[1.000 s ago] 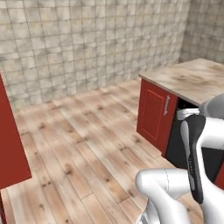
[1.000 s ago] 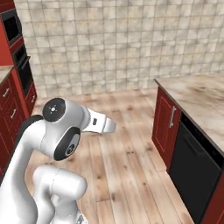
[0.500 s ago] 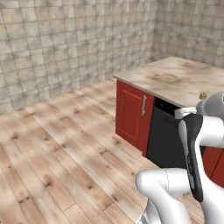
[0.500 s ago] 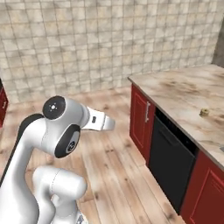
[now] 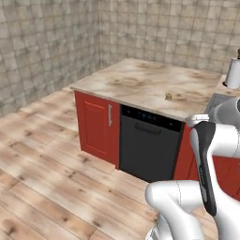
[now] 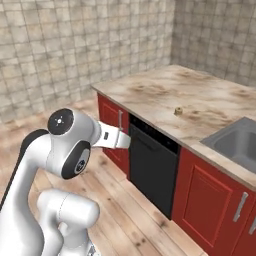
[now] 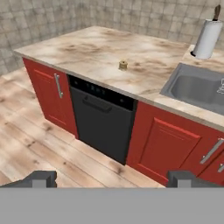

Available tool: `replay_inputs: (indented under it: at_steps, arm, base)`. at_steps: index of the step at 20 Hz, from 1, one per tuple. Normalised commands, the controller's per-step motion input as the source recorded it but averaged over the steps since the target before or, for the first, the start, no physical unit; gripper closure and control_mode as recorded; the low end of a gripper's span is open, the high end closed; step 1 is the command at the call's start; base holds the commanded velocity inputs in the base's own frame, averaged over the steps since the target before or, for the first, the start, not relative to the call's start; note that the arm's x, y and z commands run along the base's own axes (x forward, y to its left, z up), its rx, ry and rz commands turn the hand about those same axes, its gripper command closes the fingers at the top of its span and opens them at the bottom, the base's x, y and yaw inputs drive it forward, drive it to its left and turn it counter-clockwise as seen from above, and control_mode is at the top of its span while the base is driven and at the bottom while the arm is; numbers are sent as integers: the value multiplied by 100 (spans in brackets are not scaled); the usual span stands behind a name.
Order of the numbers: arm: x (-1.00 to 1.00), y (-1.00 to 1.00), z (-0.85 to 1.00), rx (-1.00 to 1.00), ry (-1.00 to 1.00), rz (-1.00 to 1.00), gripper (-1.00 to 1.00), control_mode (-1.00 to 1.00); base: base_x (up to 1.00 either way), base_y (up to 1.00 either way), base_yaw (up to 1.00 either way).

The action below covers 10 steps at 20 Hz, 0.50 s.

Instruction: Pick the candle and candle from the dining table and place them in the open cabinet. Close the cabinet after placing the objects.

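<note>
Squat brass-gold candle (image 7: 123, 65) upright mid-table (image 7: 87, 48), upper centre of frame, left of sink (image 7: 197, 89). Likely light, rigid, smooth, small: pinch across sides, low. Paper-towel roll (image 7: 206, 38) upper right. Fingers (image 7: 112, 178) wide apart, empty, well short of candle.

Tons of open marble top (image 7: 87, 48) around the squat brass candle (image 7: 123, 65), nothing near it, so approach from any side or above is free. Sink (image 7: 197, 89) sits to its right in hand view, paper-towel roll (image 7: 206, 38) behind that, well apart. Wood floor (image 5: 42, 154) in front of the cupboards is open.
</note>
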Motion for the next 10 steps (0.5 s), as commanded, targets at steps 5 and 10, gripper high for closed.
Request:
replay_inputs:
  at_steps: [5,10]
  arm:
    - [0,0,0,0,0,0,-100,100]
    - [0,0,0,0,0,0,-100,100]
  base:
    - [41,0,-32]
    - [48,0,-21]
